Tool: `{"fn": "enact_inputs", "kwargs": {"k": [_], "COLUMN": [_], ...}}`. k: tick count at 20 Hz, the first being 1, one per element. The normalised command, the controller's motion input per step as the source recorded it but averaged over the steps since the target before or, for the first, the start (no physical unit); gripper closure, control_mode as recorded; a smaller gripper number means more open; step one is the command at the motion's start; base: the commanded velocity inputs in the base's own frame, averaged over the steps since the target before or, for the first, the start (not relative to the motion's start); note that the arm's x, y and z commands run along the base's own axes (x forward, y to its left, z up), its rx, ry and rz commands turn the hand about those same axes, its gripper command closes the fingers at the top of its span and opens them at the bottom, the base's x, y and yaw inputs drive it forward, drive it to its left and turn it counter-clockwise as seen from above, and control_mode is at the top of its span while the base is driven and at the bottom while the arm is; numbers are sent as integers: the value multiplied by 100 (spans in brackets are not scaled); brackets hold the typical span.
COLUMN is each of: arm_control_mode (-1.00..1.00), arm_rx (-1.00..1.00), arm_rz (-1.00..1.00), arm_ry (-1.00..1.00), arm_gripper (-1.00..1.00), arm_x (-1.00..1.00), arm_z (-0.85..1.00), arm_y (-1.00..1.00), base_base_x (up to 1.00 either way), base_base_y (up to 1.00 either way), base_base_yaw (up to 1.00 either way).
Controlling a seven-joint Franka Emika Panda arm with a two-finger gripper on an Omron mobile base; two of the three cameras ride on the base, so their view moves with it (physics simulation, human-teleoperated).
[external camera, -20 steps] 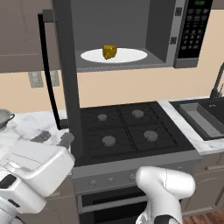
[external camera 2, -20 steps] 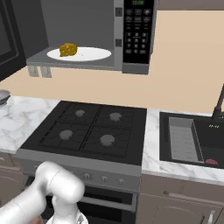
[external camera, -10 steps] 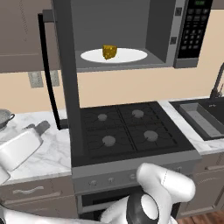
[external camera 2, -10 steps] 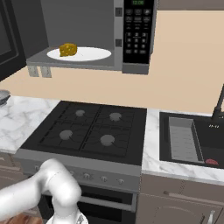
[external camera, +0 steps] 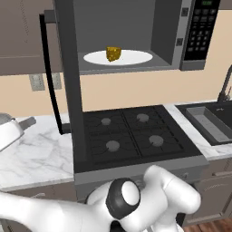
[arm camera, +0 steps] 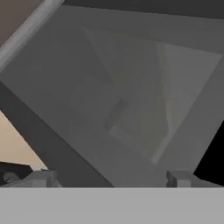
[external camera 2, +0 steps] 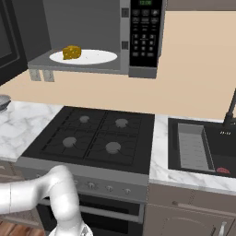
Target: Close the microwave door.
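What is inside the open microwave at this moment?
Inside the microwave a white round plate lies on the grey floor, with a small yellow piece of food on it. The open door hides the left inner wall in the left base view.

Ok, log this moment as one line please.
task: close microwave door | door: wide open | microwave: cheese on plate | gripper: open, holds nothing

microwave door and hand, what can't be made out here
- Microwave door: left base view shows it edge-on, so its window face is hidden; the right base view's left edge cuts it off.
- Hand: hand view shows just two fingertip stubs above the grey band, against a blurred grey surface; contact can't be told.
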Motion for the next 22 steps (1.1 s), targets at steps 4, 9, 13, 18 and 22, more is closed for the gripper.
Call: {"fn": "enact_inputs", "kwargs": {"k": [4, 9, 13, 18, 22], "arm_control_mode": [-100, -100, -100, -100, -100], "arm_rx": [2, 15, 21, 19, 17], "arm_rz": [-8, -5, -2, 0, 0], "arm_ry": [0, 1, 0, 2, 8], "arm_gripper": [-100, -100, -100, -100, -100], "arm_x": [11, 0, -8, -15, -7], "arm_z": [19, 45, 48, 59, 53], "arm_y": [-36, -73, -90, -100, -100], "base_base_x": [0, 0, 0, 0, 0], "base_base_y": [0, 0, 0, 0, 0], "base_base_yaw": [0, 0, 0, 0, 0]}}
